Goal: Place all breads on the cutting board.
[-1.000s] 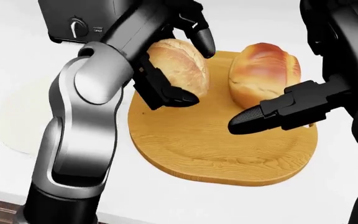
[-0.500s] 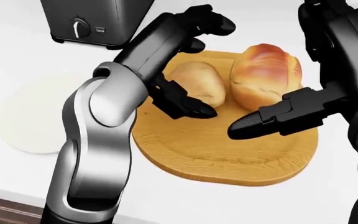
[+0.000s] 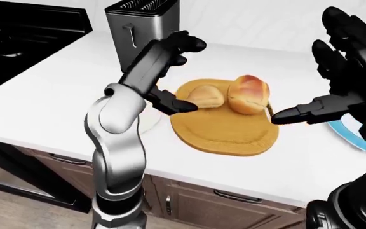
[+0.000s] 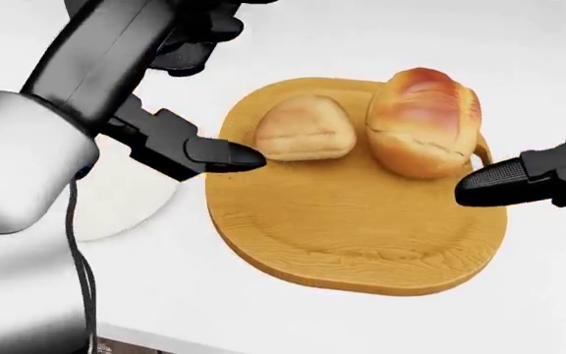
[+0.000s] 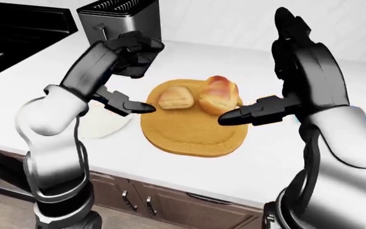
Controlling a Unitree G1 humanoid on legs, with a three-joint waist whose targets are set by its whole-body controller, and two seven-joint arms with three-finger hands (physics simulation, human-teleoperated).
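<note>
A round wooden cutting board (image 4: 352, 236) lies on the white counter. Two breads rest on its upper part: a pale roll (image 4: 302, 129) on the left and a taller golden loaf (image 4: 423, 122) on the right, close together. My left hand (image 4: 229, 96) is open just left of the roll, its thumb tip (image 4: 249, 157) over the board's left edge, touching nothing. To the right of the loaf my right hand (image 3: 310, 71) is open, fingers raised, and its thumb (image 4: 499, 181) points at the board's right edge. Neither hand holds anything.
A steel toaster (image 3: 141, 28) stands beyond the board, with a black stove (image 3: 18, 38) at the left-eye view's far left. Under my left arm lies a white plate (image 4: 116, 199), and a blue-rimmed plate (image 3: 355, 136) sits at the right. The counter edge and cabinets run below.
My left hand let go of the pale roll, which now lies on the board, and drew back to the left. My right hand shifted right, away from the loaf.
</note>
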